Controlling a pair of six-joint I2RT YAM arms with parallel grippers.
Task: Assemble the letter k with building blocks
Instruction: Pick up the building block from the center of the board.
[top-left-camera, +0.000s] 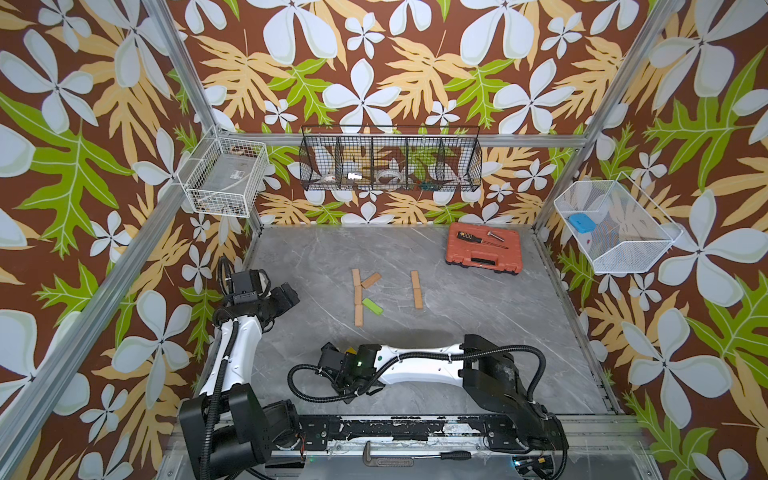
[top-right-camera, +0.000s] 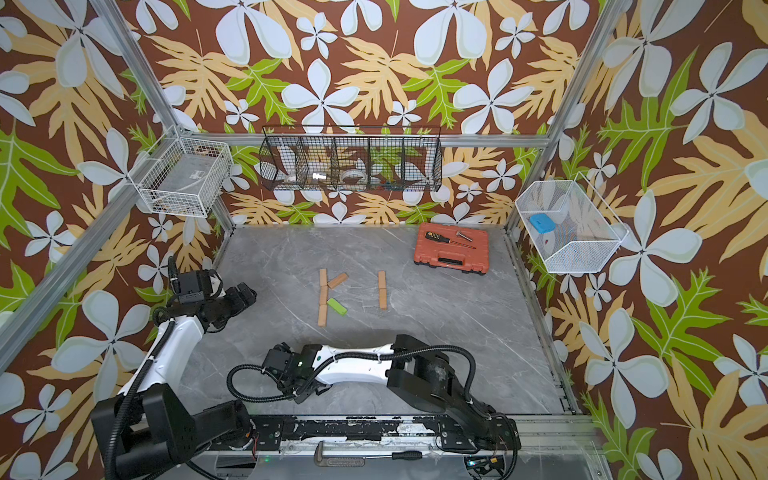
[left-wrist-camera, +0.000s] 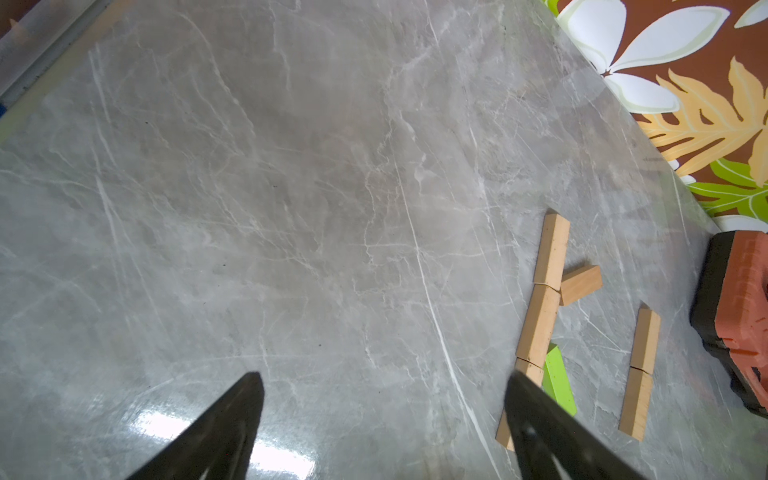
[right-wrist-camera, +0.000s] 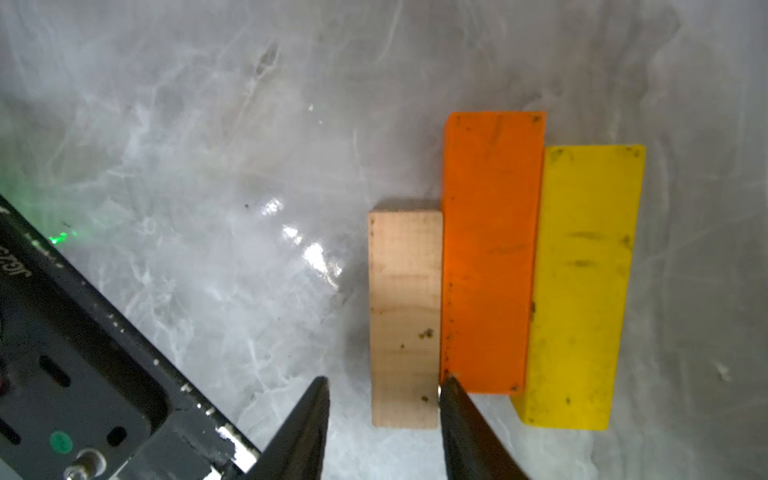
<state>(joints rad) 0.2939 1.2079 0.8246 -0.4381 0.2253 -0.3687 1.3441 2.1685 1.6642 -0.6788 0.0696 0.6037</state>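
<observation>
Grey desk (top-left-camera: 478, 332) first, and stretched across its near edge is the right arm (top-left-camera: 415, 365), reaching over a little row of three blocks that only its wrist camera shows. Further up the desk the letter (top-left-camera: 358, 296) is partly built: a stem of wooden blocks laid end to end, one wooden block slanting off near the top and the green block (top-left-camera: 372, 306) slanting off lower down. The left end effector (left-wrist-camera: 384, 378) hovers beside it, spread wide with nothing in it.

Now the one that matters. The right end effector (right-wrist-camera: 382, 384) is low over the near end of the plain wooden block (right-wrist-camera: 405, 291), apart and straddling it. One fingertip (right-wrist-camera: 457, 411) sits right at the seam with the orange block (right-wrist-camera: 492, 249). The other stands clear, with desk showing in the gap, so no clamp yet. The block's long axis runs straight away from the end effector, so a squeeze would cross its narrow width. The yellow block (right-wrist-camera: 582, 282) lies flush beyond the orange. That's a tight seam, and I'd say the pinch could nudge the orange one
</observation>
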